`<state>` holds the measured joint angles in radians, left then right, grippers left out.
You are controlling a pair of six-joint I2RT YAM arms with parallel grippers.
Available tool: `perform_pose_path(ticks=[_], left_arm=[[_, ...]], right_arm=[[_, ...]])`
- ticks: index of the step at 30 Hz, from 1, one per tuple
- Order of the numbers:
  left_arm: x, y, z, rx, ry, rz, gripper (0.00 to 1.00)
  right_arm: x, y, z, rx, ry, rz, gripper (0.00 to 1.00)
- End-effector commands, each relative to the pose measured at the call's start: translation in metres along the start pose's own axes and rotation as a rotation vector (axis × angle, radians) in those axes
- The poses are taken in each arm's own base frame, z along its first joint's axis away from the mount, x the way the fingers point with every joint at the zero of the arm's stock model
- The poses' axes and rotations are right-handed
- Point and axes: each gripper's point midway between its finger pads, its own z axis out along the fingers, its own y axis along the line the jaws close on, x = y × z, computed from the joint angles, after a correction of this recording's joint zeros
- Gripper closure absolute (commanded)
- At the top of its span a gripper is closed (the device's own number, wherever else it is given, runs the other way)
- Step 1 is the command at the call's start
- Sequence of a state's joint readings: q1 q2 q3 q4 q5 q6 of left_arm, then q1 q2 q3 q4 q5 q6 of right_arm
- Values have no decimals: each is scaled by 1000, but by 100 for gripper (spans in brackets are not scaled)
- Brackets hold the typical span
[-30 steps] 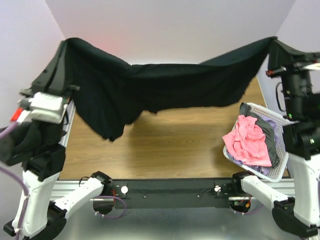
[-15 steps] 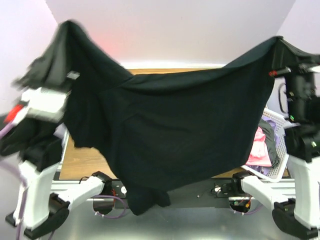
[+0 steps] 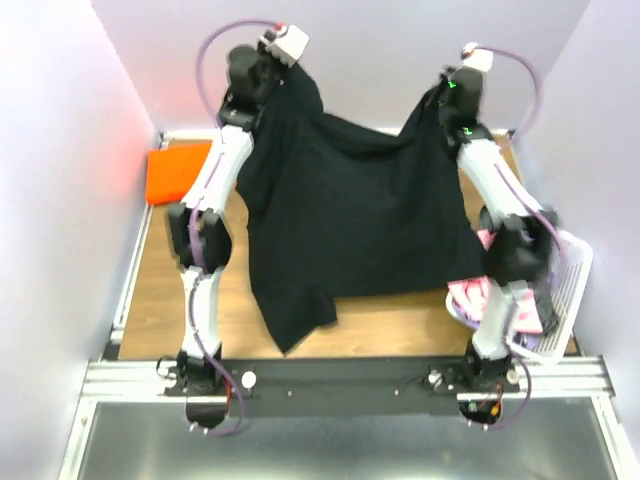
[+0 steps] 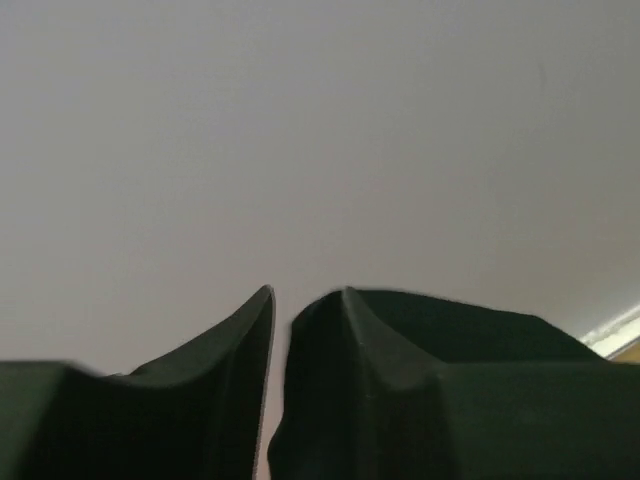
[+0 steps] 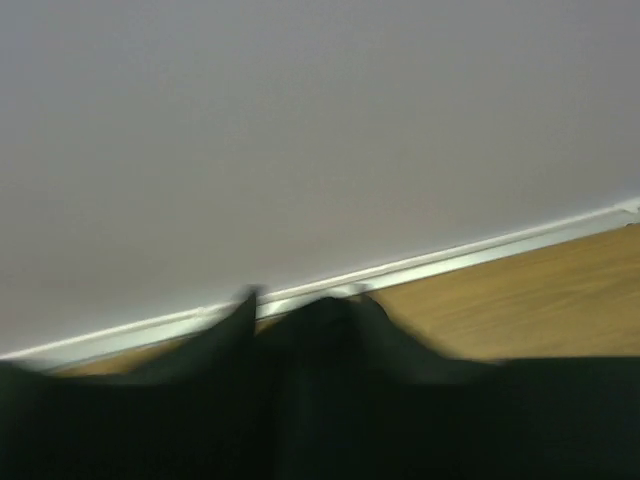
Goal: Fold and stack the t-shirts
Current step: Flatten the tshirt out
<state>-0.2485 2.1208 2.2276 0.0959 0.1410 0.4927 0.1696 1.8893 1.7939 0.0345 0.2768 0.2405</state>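
Observation:
A black t-shirt [image 3: 350, 220] hangs spread between my two arms, which reach toward the back wall. Its upper corners sit at my left gripper [image 3: 296, 82] and my right gripper [image 3: 446, 100], and its lower left corner trails down to the wooden table [image 3: 160, 290]. Black cloth shows between the fingers in the left wrist view, with a gap between the two fingertips at the left gripper [image 4: 282, 310]. The right wrist view is blurred, and the t-shirt [image 5: 330, 400] shows between the right gripper's fingers. Both pairs of jaws are opening.
An orange folded cloth [image 3: 180, 170] lies at the back left of the table. A white basket [image 3: 570, 290] with pink clothes [image 3: 478, 295] stands at the right edge, partly behind the right arm. Pale walls close the back and both sides.
Both arms swung from raised near the camera to stretched toward the back wall, throwing the black t-shirt forward. It now hangs flat over the table's middle. The orange cloth has come into view.

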Motion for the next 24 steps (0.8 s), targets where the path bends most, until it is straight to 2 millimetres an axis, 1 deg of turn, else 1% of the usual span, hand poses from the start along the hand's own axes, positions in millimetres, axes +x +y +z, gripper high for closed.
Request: perform_pose_path(ticks=[1,2,3,4,5,6,7,8,10,11,12,13,14,15,16,17,18,19,20,21,22,23,24], left_arm=[[40,-3,31,-55,82,-83,15],[46,-4,32,-64,97,-91,2],[41,-1,29,-72,90,-110,2],[30,4,27,-91,48,-115,2],[63,-17,21,-58,108,-127,2],[34,-4,9,-83,60,-136,2],[26,-1,3,-95,30,-141,2],[28,-5,-9,-82,49,-153,2],[24,-7,-20,-77,48,-177,2],[41,-21,-28,-48,85,-190,2],[27,-17,-39,-49,69,-197,2],[28,-22,-44,-40,67,-218,2],[50,-38,-54,-14,113,-237,2],[40,-36,-64,-16,96,-249,2],[42,-39,-70,-14,95,-261,2],[61,-54,-81,0,137,-307,2],[56,-52,-90,-9,129,-326,2],[56,-53,-95,-15,126,-344,2],[60,-56,-101,-23,136,-371,2],[78,-69,-112,-17,179,-416,2],[74,-66,-120,-36,168,-441,2],[79,-69,-126,-50,183,-466,2],[97,-81,-138,-48,228,-491,2]], right_arm=[[40,-29,73,95,70,21,32],[48,-33,81,109,92,16,23],[65,-37,94,115,125,-5,15],[71,-38,96,114,138,-15,12],[75,-36,95,104,149,-24,9],[82,-39,91,108,171,-25,4],[85,-39,88,103,183,-26,1],[89,-40,85,101,194,-20,0],[99,-42,71,100,231,-21,0],[99,-43,68,99,227,-20,0],[97,-43,63,95,227,-8,0],[110,-47,51,99,258,-14,0],[107,-42,46,75,247,-3,0],[111,-43,41,71,255,-3,0],[117,-44,30,63,272,-4,0],[121,-38,24,36,278,4,0],[125,-35,20,21,289,6,0],[126,-33,15,9,294,10,0],[132,-30,9,-6,309,7,0],[138,-24,-2,-22,325,0,0],[144,-21,-8,-30,338,-6,0],[148,-18,-14,-38,348,-11,0],[155,-12,-26,-55,366,-15,0]])
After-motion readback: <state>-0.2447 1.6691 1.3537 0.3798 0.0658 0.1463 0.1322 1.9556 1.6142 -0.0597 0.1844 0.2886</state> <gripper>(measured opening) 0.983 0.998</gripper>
